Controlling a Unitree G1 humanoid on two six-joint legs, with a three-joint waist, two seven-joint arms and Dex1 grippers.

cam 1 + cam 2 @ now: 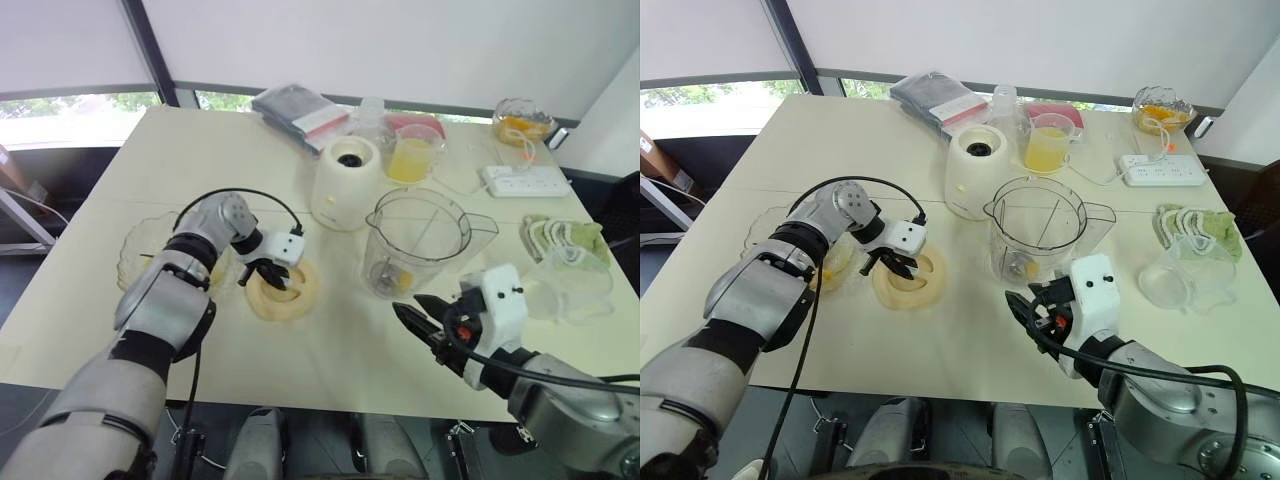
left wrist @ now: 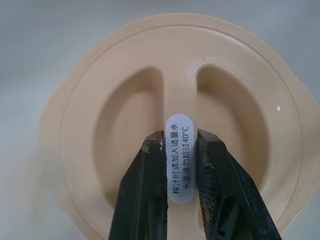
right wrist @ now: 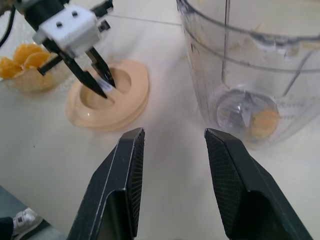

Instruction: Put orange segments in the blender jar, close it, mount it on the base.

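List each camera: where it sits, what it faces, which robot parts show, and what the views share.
Head pair: on the head, looking down over the table; both arms show.
Left wrist: above the lid; the left gripper is shut on its centre ridge.
Right wrist: low over the table, facing the blender jar and lid; the right gripper is open, and the left gripper shows too.
Shared: the lid in every view.

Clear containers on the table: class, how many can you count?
6: blender jar mid-table; juice cup behind it; another clear container just left of the cup; scalloped bowl at left; far bowl of orange pieces; tipped container at right. More may be hidden.
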